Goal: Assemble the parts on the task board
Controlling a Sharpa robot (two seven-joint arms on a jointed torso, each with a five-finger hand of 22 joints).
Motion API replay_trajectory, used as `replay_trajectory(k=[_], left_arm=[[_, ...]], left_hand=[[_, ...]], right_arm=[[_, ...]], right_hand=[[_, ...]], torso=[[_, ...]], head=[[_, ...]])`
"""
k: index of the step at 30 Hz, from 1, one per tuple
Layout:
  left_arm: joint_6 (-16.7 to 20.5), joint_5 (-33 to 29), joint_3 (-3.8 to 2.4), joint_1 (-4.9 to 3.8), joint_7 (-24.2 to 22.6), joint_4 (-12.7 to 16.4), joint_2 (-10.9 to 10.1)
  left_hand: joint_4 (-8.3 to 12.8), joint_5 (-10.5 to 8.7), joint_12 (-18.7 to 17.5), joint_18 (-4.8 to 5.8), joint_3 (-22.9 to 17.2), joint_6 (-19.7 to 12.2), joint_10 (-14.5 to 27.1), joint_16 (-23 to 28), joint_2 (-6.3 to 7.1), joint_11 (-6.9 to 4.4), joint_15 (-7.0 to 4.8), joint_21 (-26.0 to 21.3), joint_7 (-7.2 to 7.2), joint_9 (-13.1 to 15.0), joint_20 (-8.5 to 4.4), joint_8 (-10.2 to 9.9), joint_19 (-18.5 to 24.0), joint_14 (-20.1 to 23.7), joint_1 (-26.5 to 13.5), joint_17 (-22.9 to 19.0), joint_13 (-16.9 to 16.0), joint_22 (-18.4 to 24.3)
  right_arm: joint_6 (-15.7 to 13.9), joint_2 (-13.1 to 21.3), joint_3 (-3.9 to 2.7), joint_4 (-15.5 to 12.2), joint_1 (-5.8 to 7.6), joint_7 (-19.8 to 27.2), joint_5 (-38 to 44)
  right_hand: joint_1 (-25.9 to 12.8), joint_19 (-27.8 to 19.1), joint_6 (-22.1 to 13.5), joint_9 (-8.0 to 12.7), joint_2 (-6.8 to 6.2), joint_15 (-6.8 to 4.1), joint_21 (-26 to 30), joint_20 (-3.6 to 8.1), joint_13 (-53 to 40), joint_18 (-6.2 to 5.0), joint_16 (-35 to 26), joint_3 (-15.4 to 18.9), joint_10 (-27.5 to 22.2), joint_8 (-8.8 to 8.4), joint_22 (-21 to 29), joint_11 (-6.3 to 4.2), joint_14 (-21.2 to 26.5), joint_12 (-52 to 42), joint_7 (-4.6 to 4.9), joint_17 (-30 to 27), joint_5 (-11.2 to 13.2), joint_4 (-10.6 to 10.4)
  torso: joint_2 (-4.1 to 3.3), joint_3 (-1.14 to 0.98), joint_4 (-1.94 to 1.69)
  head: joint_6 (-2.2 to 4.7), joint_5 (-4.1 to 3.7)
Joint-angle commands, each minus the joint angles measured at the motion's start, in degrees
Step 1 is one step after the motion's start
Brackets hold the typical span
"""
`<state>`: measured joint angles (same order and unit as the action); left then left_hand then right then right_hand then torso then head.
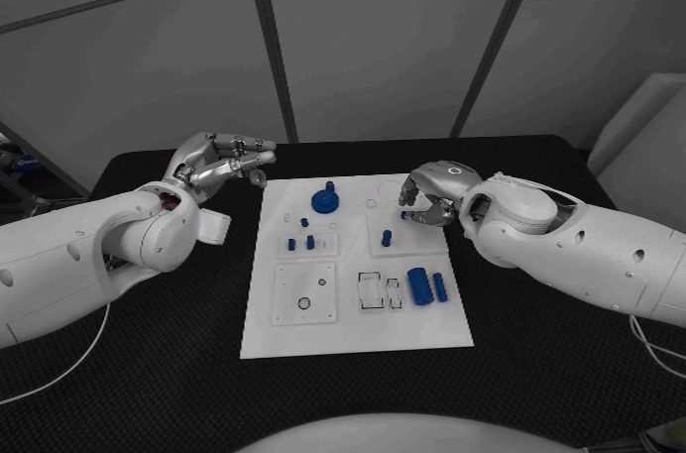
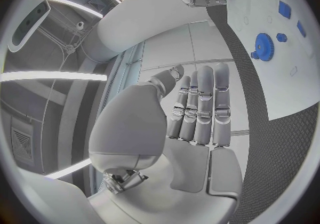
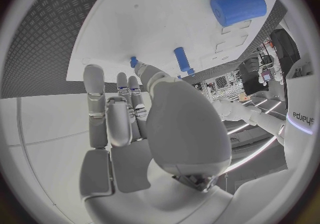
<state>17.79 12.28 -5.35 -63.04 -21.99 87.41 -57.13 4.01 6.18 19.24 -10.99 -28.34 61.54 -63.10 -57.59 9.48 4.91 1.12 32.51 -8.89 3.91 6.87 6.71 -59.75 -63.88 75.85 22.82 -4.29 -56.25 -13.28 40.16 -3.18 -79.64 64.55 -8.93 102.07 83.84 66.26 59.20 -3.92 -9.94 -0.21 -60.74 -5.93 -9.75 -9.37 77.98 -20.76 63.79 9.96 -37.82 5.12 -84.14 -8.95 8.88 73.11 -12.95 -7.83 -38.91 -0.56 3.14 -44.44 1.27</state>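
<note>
Dim, even light; sharp head view; fisheye-bent wrist views

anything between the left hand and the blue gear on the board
Nothing visible does. The left hand is raised beyond the task board's far left corner, fingers apart and holding nothing. The blue gear sits near the far edge, with only bare white plate on the hand's side.

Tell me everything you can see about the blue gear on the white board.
The blue gear is a round toothed wheel of what looks like matte blue plastic. It lies flat on the task board near its far edge, towards the left hand. In the left wrist view its teeth show around the rim, with a small blue piece right beside it at its edge. Neither hand touches it; the right hand is over the board's far right part, apart from the gear.
</note>
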Motion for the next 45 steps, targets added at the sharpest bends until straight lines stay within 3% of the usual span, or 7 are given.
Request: replay_trajectory(k=[1,22,33,38,45], left_arm=[[0.1,-2.6,-0.06,-0.06,-2.1,0.3,0.0],[0.0,-2.9,-0.06,-0.06,-2.2,0.1,0.1],[-0.3,-2.9,-0.06,-0.06,-1.8,-0.2,0.1],[-0.4,-2.9,-0.06,-0.06,-1.5,-0.3,0.2],[-0.4,-2.9,-0.07,-0.06,-1.2,-0.6,0.2]], left_hand=[[0.1,-0.17,0.4,0.53,0.4,0.3,-0.2,0.4,-0.45,0.25,-0.09,-0.4,-0.08,-0.1,0.12,-0.3,0.4,0.5,0.1,-0.2,-0.1,0.1],[0.1,-0.21,0.4,0.56,0.7,0.0,0.0,0.7,-0.52,0.39,0.02,-0.7,-0.26,-0.1,0.18,-0.5,0.5,0.7,0.1,-0.4,-0.1,0.4],[0.1,-0.2,0.4,0.56,0.7,0.0,0.1,0.8,-0.55,0.41,0.04,-0.8,-0.28,-0.1,0.19,-0.5,0.5,0.7,0.1,-0.5,-0.1,0.4],[0.2,-0.2,0.4,0.55,0.8,-0.1,0.2,1.0,-0.56,0.46,0.07,-1.0,-0.35,-0.1,0.2,-0.6,0.5,0.8,0.2,-0.6,-0.1,0.5],[0.4,-0.17,0.4,0.55,0.8,-0.3,0.4,1.2,-0.65,0.54,0.11,-1.1,-0.47,-0.2,0.21,-0.7,0.5,0.8,0.4,-0.8,0.0,0.6]], right_arm=[[1.5,-0.3,0.2,0.5,-0.02,-0.4,1.2],[2.3,-2.1,0.56,1.9,-1.23,-0.1,1.1],[1.9,-2.3,0.56,2.0,-1.32,-0.6,1.0],[0.7,-2.3,0.56,1.8,-1.34,-1.3,1.4],[-2.6,-2.1,0.55,1.2,-1.42,-1.6,1.8]], right_hand=[[0.0,0.3,0.6,0.0,-0.59,0.38,-0.4,-0.09,0.2,0.16,0.4,-0.7,0.6,-0.43,-0.1,-0.06,-2.3,0.4,-0.03,0.1,-0.3,0.2],[0.2,0.8,1.8,-0.1,-0.21,0.14,-1.8,0.09,1.1,0.38,1.0,-3.2,3.1,-0.52,-1.9,-0.43,-2.5,1.5,-0.23,0.9,0.9,1.7],[0.8,2.4,5.3,-0.9,1.79,-0.85,-4.3,0.88,0.8,0.89,2.1,-5.3,7.3,0.75,-5.5,-1.67,-2.9,1.0,-1.31,2.2,1.3,4.0],[1.6,3.0,6.3,-1.2,2.61,-1.24,-5.4,1.35,0.5,1.13,2.5,-6.3,8.6,1.02,-7.0,-2.03,-3.0,0.9,-1.58,2.7,1.6,5.7],[1.9,3.0,6.4,-1.3,2.64,-1.28,-5.9,1.52,0.4,1.21,2.7,-7.1,9.0,0.79,-7.5,-2.02,-3.0,1.3,-1.53,2.8,1.6,7.1]], torso=[[0.02,-0.05,0.04],[-0.06,-0.06,0.06],[0.03,-0.05,0.08],[0.07,-0.09,0.09],[0.07,-0.07,0.12]], head=[[-0.03,0.06],[-0.52,0.33],[-0.92,0.4],[-1.0,0.34],[-1.03,0.3]])
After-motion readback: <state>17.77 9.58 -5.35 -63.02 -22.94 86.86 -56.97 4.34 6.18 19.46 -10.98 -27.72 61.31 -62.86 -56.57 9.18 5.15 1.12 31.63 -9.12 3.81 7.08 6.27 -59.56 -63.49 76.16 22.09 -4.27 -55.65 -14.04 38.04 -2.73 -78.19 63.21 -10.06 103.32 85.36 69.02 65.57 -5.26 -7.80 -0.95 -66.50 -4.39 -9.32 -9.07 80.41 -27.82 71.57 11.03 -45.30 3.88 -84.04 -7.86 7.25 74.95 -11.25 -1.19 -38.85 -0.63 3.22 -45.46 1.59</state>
